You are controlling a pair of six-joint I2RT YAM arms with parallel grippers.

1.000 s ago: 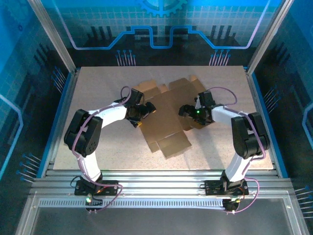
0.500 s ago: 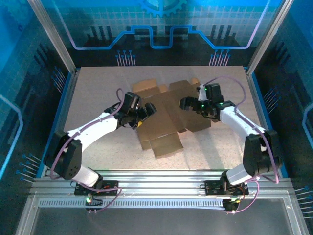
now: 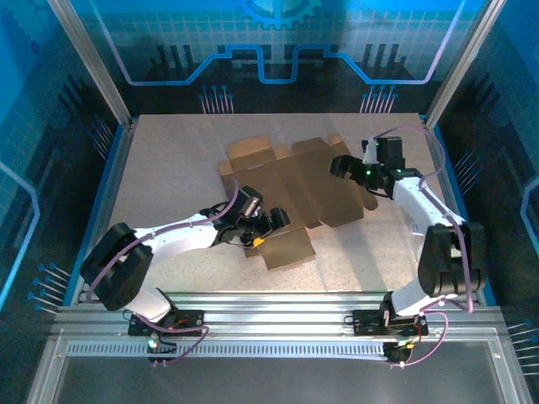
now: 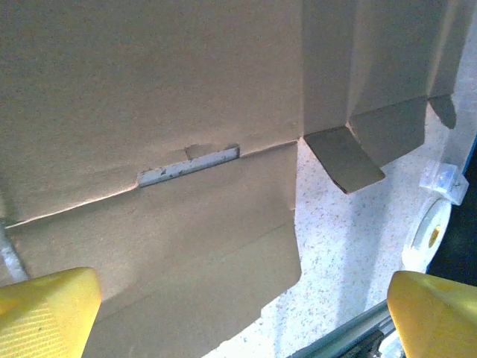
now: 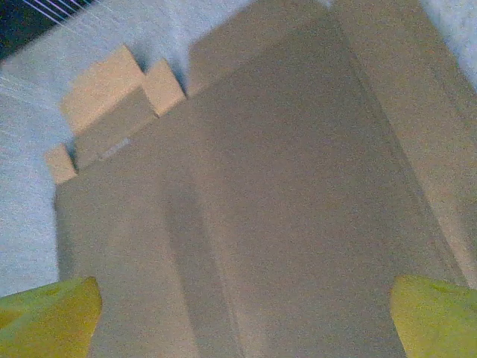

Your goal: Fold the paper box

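The paper box [image 3: 290, 187] is a flat brown die-cut cardboard sheet lying in the middle of the table, with flaps at its far left and one panel [image 3: 289, 248] reaching toward the near edge. My left gripper [image 3: 269, 229] hovers at the near left edge of that panel, open; its yellow fingertips [image 4: 45, 313] stand wide apart over the cardboard [image 4: 149, 89], nothing between them. My right gripper [image 3: 341, 166] sits at the box's far right side, open as well. Below its spread fingertips [image 5: 436, 313] lies the creased sheet [image 5: 283, 186], small flaps [image 5: 104, 86] beyond.
The speckled table [image 3: 168, 160] surrounds the box on all sides. A slot with a pale strip [image 4: 188, 165] and a small raised tab [image 4: 344, 158] mark the sheet. Metal rails [image 3: 278, 303] run along the near edge; blue walls enclose the cell.
My left gripper has swung from the box's left side down to its near panel. The right gripper has drawn back to the far right. The sheet still lies flat.
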